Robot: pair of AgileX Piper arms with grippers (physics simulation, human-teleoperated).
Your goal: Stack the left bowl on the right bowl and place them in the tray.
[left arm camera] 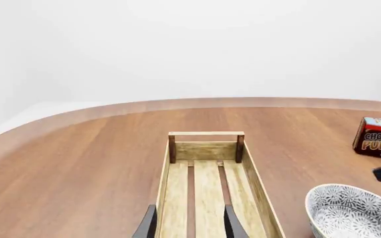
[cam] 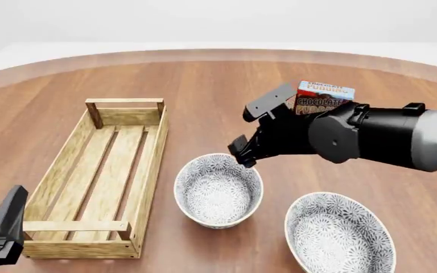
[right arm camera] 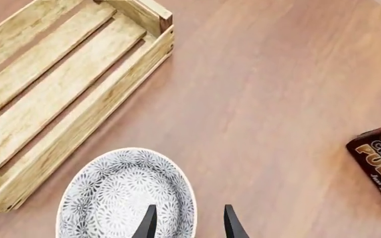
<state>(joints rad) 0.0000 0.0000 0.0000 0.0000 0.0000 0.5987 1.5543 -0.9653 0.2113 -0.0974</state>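
Two patterned bowls sit apart on the desk. Right claw [cam: 243, 132] hangs released above the left bowl [cam: 218, 190], one finger over its far rim, lined up to grasp. Right bowl [cam: 339, 233] lies nearer the robot; tray [cam: 152, 165] left of the left bowl. Left claw [left arm camera: 190, 225] waits released over the tray's near end.

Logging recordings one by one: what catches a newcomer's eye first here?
The black right gripper hovers open at the far rim of the left white patterned bowl. A matching right bowl sits nearer the camera, and the long light-wood slatted tray lies to the left, holding nothing.
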